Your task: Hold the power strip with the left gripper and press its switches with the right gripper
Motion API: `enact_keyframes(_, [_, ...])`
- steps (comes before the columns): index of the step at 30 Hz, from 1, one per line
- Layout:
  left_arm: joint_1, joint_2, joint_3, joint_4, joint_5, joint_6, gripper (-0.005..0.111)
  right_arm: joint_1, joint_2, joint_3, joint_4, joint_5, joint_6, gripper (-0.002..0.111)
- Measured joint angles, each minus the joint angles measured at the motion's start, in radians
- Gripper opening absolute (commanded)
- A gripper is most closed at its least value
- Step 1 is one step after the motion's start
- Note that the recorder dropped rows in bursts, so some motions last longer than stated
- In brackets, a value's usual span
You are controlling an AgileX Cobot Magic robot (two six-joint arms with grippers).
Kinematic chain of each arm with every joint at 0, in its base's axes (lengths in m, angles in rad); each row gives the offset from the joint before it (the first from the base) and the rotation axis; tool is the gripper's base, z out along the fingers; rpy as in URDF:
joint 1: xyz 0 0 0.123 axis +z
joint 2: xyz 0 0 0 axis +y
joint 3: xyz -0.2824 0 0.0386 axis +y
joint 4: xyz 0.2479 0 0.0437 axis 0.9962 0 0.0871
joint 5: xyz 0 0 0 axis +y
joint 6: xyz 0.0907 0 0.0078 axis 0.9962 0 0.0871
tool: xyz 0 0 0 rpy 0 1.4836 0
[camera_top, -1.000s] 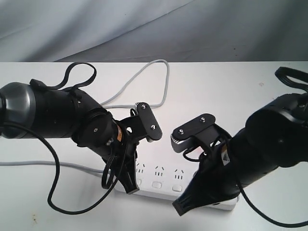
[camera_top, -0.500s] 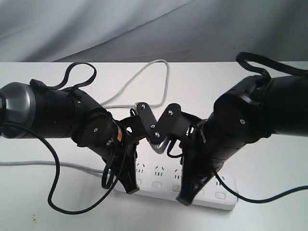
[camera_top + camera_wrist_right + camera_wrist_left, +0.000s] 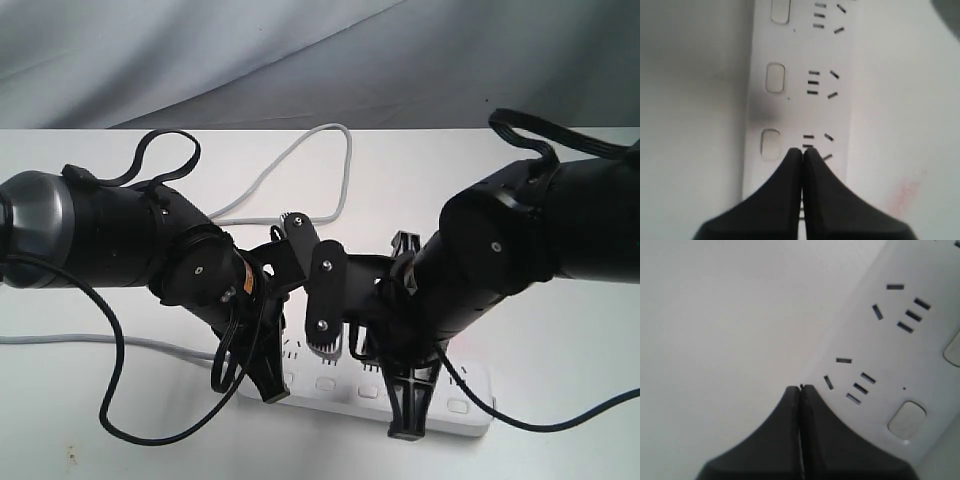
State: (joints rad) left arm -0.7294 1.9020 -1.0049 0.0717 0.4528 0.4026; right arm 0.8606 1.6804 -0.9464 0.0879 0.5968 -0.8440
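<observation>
The white power strip [image 3: 345, 372] lies along the table's front edge, its grey-white cord [image 3: 300, 150] looping toward the back. My left gripper [image 3: 270, 392] is shut with its tip set on the strip's left end; in the left wrist view the closed tip [image 3: 800, 388] sits at the power strip's [image 3: 890, 340] edge, beside a socket's slots. My right gripper [image 3: 405, 430] points down over the strip's right part, also shut. In the right wrist view its tip [image 3: 802, 150] is over the power strip [image 3: 800, 50], just beside one switch [image 3: 770, 144], with another switch [image 3: 775, 78] beyond.
The white table [image 3: 450, 180] runs back to a grey cloth backdrop [image 3: 300, 50]. Black cables hang from the left arm [image 3: 110, 245] down to the table. The two arms' wrists nearly meet above the strip's middle. A faint pink stain [image 3: 902, 192] marks the table.
The right arm swung in toward the left arm and its wrist turned, bringing the shut gripper straight down over the strip's right part. The left arm and strip stayed put.
</observation>
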Motion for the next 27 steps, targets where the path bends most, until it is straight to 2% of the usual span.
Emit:
enact_keyframes(3, [0.000,0.000,0.000,0.000,0.000,0.000,0.000,0.000,0.000,0.000,0.108,-0.007,0.002,0.000])
enact_keyframes(7, [0.000,0.000,0.000,-0.010,0.000,0.000,0.000,0.000,0.000,0.000,0.196,-0.007,0.106,0.000])
enact_keyframes(14, [0.000,0.000,0.000,-0.010,0.000,0.000,0.000,0.000,0.000,0.059,0.176,-0.050,0.556,0.000])
enact_keyframes(27, [0.000,0.000,0.000,-0.014,0.000,0.000,0.000,0.000,0.000,0.101,0.150,-0.135,0.795,0.000])
